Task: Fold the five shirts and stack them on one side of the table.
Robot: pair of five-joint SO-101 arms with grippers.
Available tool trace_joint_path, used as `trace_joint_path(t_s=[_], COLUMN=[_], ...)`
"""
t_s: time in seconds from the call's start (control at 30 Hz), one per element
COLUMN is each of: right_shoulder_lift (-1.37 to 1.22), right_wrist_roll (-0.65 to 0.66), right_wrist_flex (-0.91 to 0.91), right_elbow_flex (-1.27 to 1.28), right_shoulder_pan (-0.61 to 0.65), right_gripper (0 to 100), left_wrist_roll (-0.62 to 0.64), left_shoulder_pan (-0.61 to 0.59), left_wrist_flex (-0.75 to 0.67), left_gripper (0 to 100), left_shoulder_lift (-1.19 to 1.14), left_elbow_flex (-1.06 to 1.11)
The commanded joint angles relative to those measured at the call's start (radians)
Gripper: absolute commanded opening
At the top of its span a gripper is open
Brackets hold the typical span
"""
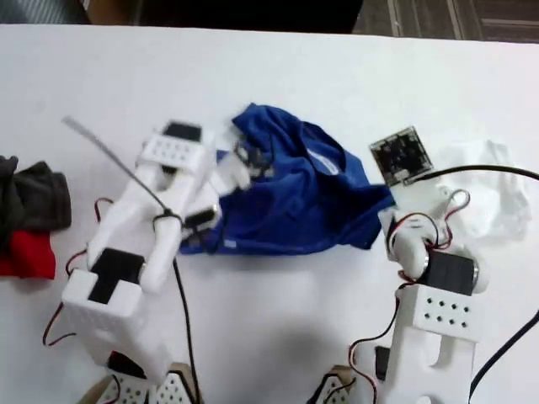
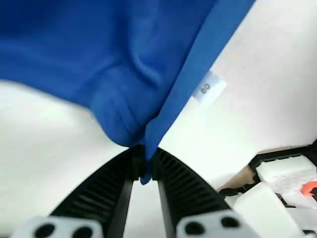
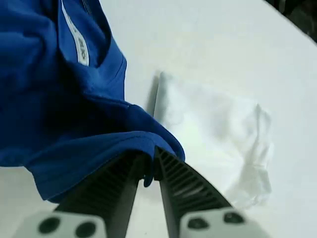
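A white table (image 1: 278,67) is stretching wide under everything. Grey floor tiles (image 1: 438,17) are showing past its far edge.

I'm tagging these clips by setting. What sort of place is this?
Likely a robotics lab or hobby workbench: a plain white table, the white left arm and right arm with exposed wiring, and a bare circuit board beside the blue shirt.

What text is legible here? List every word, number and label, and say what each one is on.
No text reads clearly enough to quote.
White tag on the blue shirt: a short mark, too blurred to read.
White neck label inside the shirt's collar: print too small to read.
Circuit board: nothing legible.
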State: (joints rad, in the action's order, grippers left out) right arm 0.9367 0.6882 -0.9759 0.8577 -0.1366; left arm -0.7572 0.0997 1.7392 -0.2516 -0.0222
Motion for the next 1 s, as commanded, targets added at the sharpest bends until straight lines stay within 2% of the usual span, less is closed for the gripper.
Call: trace_joint_path(t_s=[0.0, 0.2, 0.47, 0.6, 0.8, 0.97], right_shoulder_lift=[0.024, 0.028, 0.033, 0.054, 0.236, 0.397], right_wrist_roll=[0.009, 0.009, 0.006, 0.003, -0.052, -0.043], right_wrist_flex=[0.076, 0.082, 0.074, 0.01, -0.015, 0.004], right_elbow_flex=[-0.106, -0.318, -0.523, -0.595, -0.626, -0.626], right_shoulder_pan=[0.035, 0.027, -0.079, -0.091, -0.058, -0.035], right_gripper=[2.0, 2.0, 2.0, 2.0, 2.0, 2.0], left_wrist_roll=[0.066, 0.115, 0.141, 0.141, 0.143, 0.158], left_shoulder_pan=[-0.028, -0.038, -0.201, -0.222, -0.224, -0.226], left_wrist_flex=[0.049, 0.049, 0.048, 0.046, 0.041, 0.014], left_gripper=[3, 3, 3, 3, 3, 3], left_shoulder_lift=[0.086, 0.354, 0.807, 0.944, 1.092, 1.215], left_elbow_flex=[-0.173, -0.185, -0.183, -0.183, -0.193, -0.186])
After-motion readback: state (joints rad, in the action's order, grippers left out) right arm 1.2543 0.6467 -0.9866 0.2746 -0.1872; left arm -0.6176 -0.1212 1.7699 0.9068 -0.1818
